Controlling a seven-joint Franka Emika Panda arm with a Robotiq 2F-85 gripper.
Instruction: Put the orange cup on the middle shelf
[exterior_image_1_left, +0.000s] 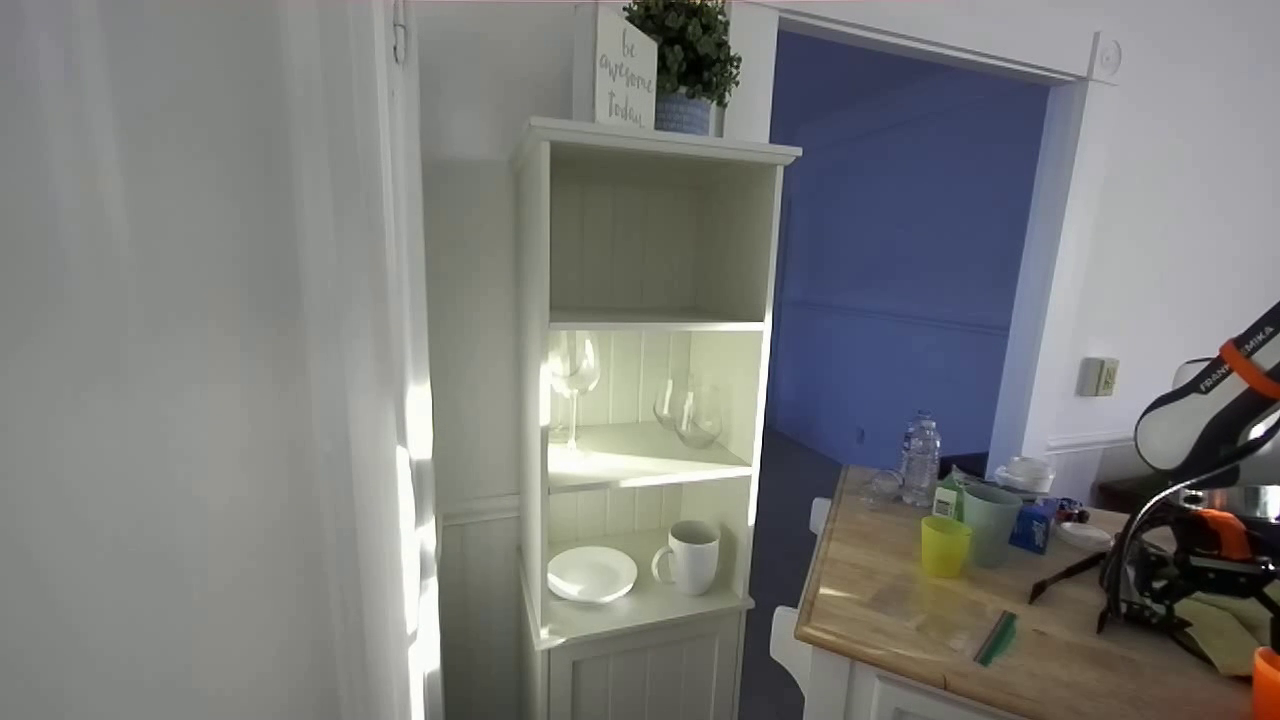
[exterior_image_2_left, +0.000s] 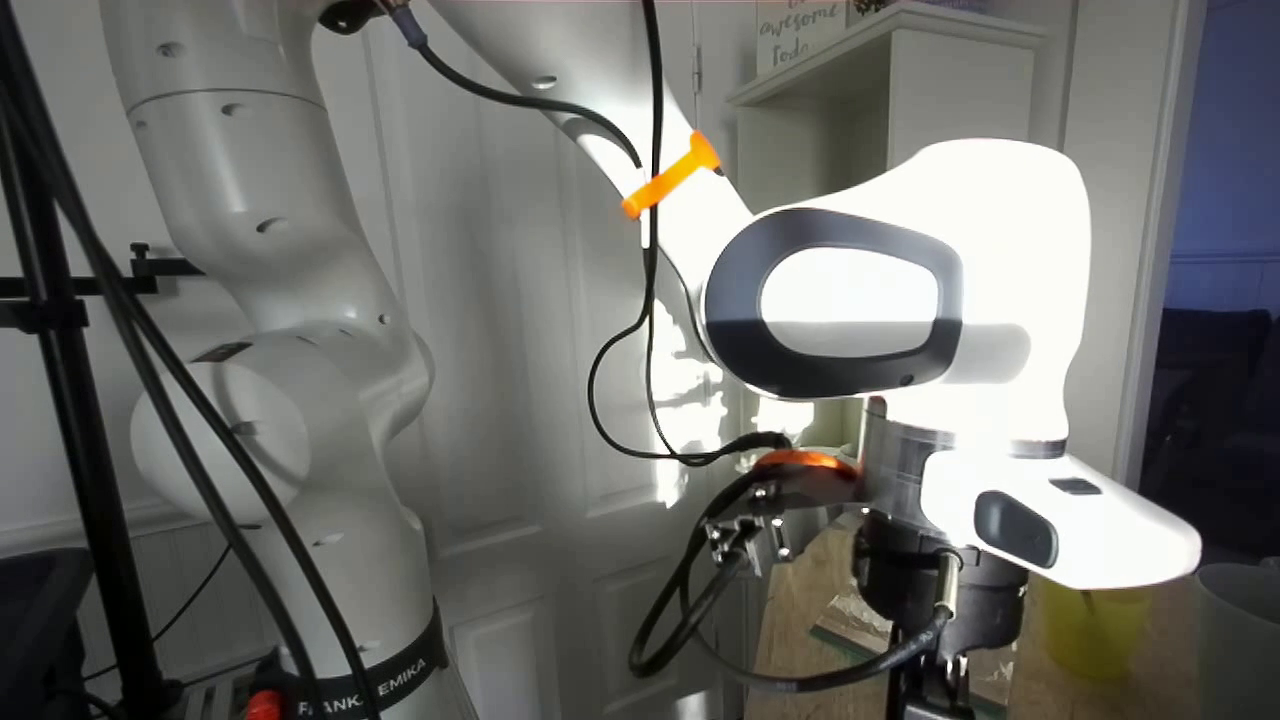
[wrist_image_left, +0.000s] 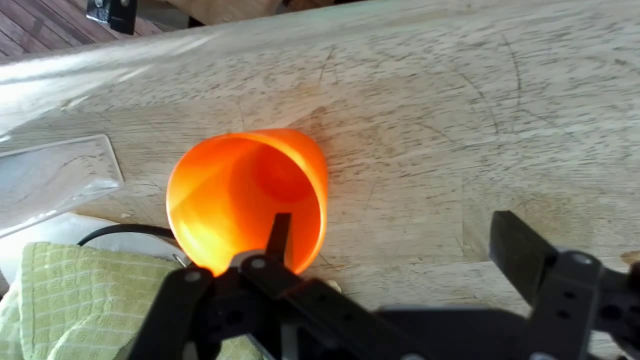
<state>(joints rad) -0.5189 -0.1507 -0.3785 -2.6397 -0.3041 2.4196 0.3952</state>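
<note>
Gripper (wrist_image_left: 393, 220) stands empty, jaws wide apart. Near the edge of the tabletop (wrist_image_left: 425, 130), the orange cup (wrist_image_left: 245, 175) lies toward one jaw, not between both; whether that tip reaches inside is unclear.

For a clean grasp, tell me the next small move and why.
Probably slide the open claw leftward in the wrist view to centre on the orange cup: one finger overlaps the cup's mouth, while the other sits well right of it.

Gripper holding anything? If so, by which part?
Nothing held. In the wrist view the gripper is open: one finger overlaps the cup, the other stands clear of it.
</note>
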